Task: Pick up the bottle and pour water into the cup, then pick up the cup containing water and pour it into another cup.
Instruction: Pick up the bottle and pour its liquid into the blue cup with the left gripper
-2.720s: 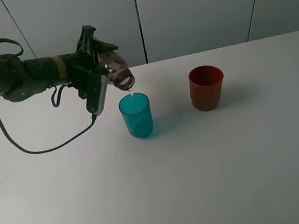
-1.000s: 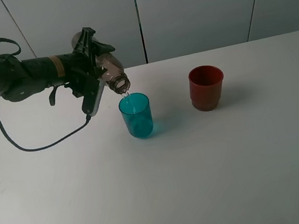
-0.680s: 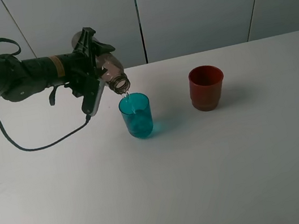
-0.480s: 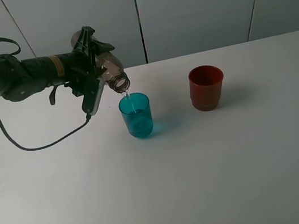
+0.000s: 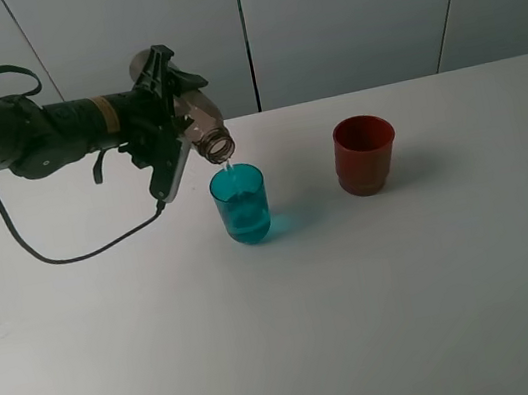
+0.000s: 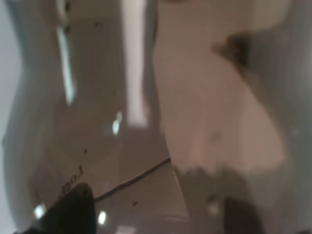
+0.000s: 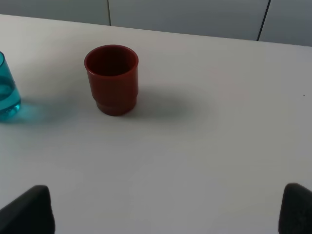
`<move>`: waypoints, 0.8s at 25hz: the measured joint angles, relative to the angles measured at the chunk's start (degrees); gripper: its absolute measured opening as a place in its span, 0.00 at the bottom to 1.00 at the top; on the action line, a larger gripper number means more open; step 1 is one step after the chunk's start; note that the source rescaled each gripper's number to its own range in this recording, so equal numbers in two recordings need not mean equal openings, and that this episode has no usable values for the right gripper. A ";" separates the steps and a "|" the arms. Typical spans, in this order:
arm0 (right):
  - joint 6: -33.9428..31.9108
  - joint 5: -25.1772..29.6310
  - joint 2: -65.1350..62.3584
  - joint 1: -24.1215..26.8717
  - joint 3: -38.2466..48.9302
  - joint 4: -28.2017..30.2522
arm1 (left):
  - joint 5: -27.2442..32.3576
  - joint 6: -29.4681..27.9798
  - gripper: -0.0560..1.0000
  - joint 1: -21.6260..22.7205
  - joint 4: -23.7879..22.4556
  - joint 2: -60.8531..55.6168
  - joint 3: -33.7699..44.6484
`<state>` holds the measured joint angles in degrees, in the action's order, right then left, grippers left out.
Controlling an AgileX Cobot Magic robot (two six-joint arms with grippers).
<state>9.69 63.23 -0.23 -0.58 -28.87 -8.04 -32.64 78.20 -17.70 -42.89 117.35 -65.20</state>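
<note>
Light's nice and even from the high camera: bright, soft, coming from overhead and a bit from the left, so the white bench reads pale grey with no hot spots. The teal cup and red cup each throw a faint fuzzy shadow to their right, and the teal one's is tinted blue-green. That view is sharp. My left wrist cam is a mess though: the bottle fills it, totally out of focus, a brown-grey smear with white glare streaks and little bright specks. Right wrist cam is crisp on the bench, but the fingers of my right claw are just dark blurry blobs.
</note>
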 joint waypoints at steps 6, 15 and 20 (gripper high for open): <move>0.00 0.00 0.00 0.00 0.00 0.00 | 0.00 2.71 0.07 -0.42 1.42 0.00 0.00; 0.00 0.00 0.00 0.00 0.00 0.00 | 0.00 4.61 0.07 -0.81 1.78 0.00 0.00; 0.00 0.00 0.00 0.00 0.00 0.00 | 0.00 6.60 0.07 -0.81 1.86 0.00 0.00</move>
<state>9.69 63.23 -0.23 -0.58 -28.87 -8.04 -32.64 84.80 -18.51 -41.02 117.35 -65.20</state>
